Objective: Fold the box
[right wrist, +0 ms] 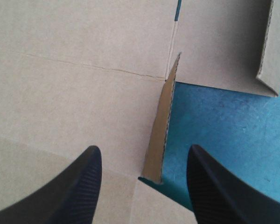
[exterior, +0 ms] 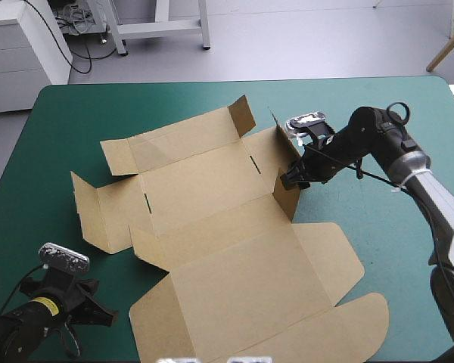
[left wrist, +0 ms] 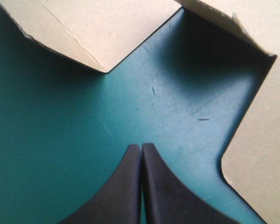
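High view showed the brown box point(exterior: 242, 265) lying unfolded across the middle of the teal-green cover point(exterior: 68, 121). The large panels lay flat. Several flaps on the box's left, far and right sides stood raised. The right gripper point(exterior: 293, 180) was positioned at a raised flap on the robot's right, about halfway along it. Right wrist view confirmed that its black fingers point(right wrist: 81, 186) were spread apart and grasping nothing. The flap's cut edge stood between them, with one finger over the box's flat panel and the other over bare cover. Contact between finger and board could not be determined. The left gripper point(left wrist: 141, 145) sat near the table's near-left corner, beside the box's near-left flaps. Its fingers were pressed together in a single pointed arch — empty — above bare cover. Board edges lay ahead of the tips and to one side, apart from them.
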`<state>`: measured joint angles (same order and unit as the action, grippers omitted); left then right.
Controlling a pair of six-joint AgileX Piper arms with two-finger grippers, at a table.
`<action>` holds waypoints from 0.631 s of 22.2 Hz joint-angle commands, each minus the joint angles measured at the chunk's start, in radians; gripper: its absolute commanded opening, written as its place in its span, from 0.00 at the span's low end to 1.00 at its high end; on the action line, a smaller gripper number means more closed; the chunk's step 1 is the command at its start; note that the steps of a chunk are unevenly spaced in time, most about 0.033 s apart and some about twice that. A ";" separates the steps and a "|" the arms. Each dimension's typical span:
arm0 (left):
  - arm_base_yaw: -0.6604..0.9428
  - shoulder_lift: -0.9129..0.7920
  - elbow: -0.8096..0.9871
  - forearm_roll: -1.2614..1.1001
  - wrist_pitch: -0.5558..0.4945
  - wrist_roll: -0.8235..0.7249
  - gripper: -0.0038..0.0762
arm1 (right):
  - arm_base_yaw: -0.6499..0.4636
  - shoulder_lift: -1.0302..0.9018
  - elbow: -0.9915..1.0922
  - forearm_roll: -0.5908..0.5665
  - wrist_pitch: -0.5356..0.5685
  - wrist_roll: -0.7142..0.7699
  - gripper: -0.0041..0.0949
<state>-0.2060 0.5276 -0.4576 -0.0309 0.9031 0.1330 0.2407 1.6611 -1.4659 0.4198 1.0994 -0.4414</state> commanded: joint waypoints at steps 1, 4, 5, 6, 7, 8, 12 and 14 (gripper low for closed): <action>-0.005 0.005 -0.025 -0.006 -0.047 -0.008 0.04 | 0.015 0.004 -0.033 0.019 -0.043 -0.002 0.55; -0.005 0.005 -0.025 -0.004 -0.047 -0.008 0.04 | 0.038 0.043 -0.033 -0.001 -0.059 -0.002 0.55; -0.005 0.005 -0.025 -0.004 -0.047 -0.008 0.04 | 0.050 0.053 -0.033 -0.014 -0.072 -0.002 0.55; -0.005 0.005 -0.025 -0.004 -0.047 -0.008 0.04 | 0.059 0.074 -0.033 -0.027 -0.096 -0.002 0.55; -0.005 0.005 -0.025 -0.004 -0.047 -0.008 0.04 | 0.064 0.088 -0.033 -0.029 -0.107 0.000 0.54; -0.005 0.005 -0.025 -0.004 -0.047 -0.008 0.04 | 0.064 0.103 -0.033 -0.031 -0.114 0.006 0.55; -0.005 0.005 -0.025 -0.004 -0.047 -0.008 0.04 | 0.064 0.130 -0.033 -0.097 -0.112 0.036 0.53; -0.005 0.005 -0.025 -0.004 -0.047 -0.008 0.04 | 0.064 0.130 -0.033 -0.115 -0.112 0.037 0.45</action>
<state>-0.2060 0.5276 -0.4576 -0.0309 0.9031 0.1330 0.3045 1.8391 -1.4670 0.3115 1.0022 -0.4088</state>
